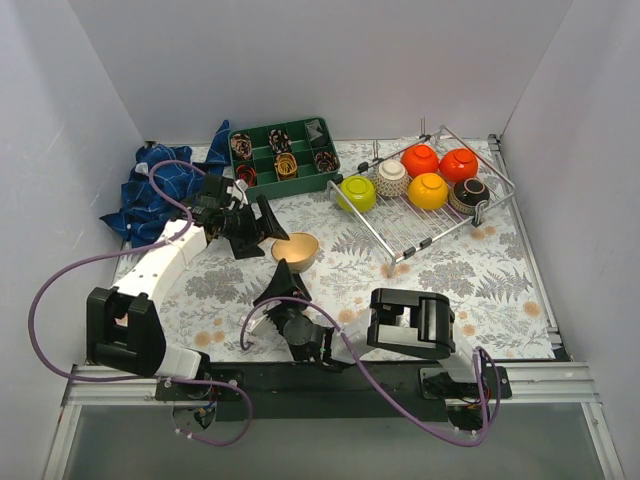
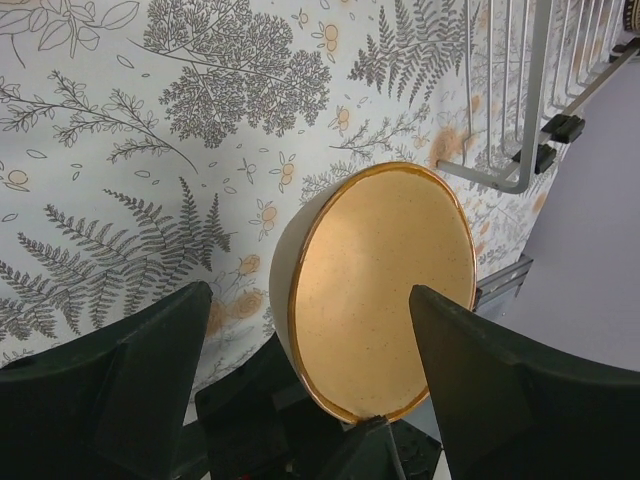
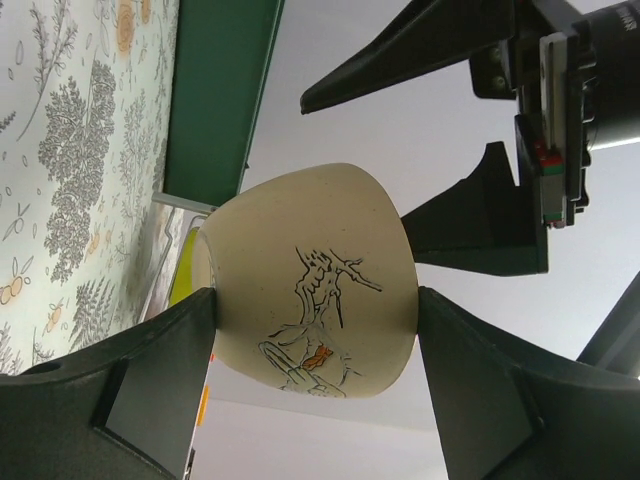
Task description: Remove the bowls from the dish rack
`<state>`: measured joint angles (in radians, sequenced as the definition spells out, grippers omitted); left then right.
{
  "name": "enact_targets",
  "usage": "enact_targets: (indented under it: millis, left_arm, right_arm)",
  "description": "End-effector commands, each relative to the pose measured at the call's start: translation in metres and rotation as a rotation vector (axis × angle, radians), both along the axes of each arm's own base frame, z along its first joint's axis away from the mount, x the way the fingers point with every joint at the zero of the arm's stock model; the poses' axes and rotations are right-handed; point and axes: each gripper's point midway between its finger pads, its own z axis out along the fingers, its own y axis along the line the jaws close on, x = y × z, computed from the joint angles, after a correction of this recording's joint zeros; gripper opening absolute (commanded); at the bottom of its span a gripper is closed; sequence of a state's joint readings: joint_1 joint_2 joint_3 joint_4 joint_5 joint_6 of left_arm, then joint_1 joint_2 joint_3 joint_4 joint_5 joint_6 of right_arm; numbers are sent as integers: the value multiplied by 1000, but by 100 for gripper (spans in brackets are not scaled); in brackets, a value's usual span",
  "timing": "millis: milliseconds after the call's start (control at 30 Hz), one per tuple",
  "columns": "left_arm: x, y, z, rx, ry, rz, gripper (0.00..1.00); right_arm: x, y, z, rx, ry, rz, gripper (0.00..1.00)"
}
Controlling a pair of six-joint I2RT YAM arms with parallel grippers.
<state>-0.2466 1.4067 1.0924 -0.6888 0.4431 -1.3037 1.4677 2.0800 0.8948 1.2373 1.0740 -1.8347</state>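
The silver wire dish rack (image 1: 412, 236) stands at the back right; its corner shows in the left wrist view (image 2: 500, 100). In it sit a lime green bowl (image 1: 357, 193), a white dotted bowl (image 1: 391, 178), two red-orange bowls (image 1: 420, 160) (image 1: 459, 165), a yellow-orange bowl (image 1: 428, 190) and a dark patterned bowl (image 1: 469, 195). A pale mint bowl is not in view. My right gripper (image 1: 285, 275) (image 3: 317, 300) is shut on the beige bowl (image 1: 296, 252) (image 3: 310, 280), tilted above the table. My left gripper (image 1: 262, 235) (image 2: 310, 290) is open, facing the bowl's open mouth (image 2: 385, 280), with its fingers apart from it.
A green compartment tray (image 1: 283, 155) of small items stands at the back centre. A crumpled blue cloth (image 1: 165, 190) lies at the back left. Purple cables (image 1: 60, 280) loop near the arm bases. White walls close in the floral tablecloth (image 1: 480, 280) on three sides.
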Motion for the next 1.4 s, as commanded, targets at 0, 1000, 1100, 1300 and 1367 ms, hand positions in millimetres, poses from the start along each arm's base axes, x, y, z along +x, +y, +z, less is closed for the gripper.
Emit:
enact_targets:
  millis: [0,1000,1100,1300,1367]
  left_arm:
    - [-11,-7,-6,-10,32,-39,77]
    - [95,21,41,263,-321,198,0]
    - [112,26,38,301,-359,225,0]
    - [131,24,11,336,-368,215,0]
    - [136,25,1,345,-378,217,0]
  right_arm:
    - [-8,-9,69,463,-58,-7,1]
    - [-8,-44,25,480,120,-100,86]
    - [-9,-53,14,500,201,-119,87]
    - [-20,-73,-24,493,520,-194,99]
    - [-26,-67,-21,675,666,-232,99]
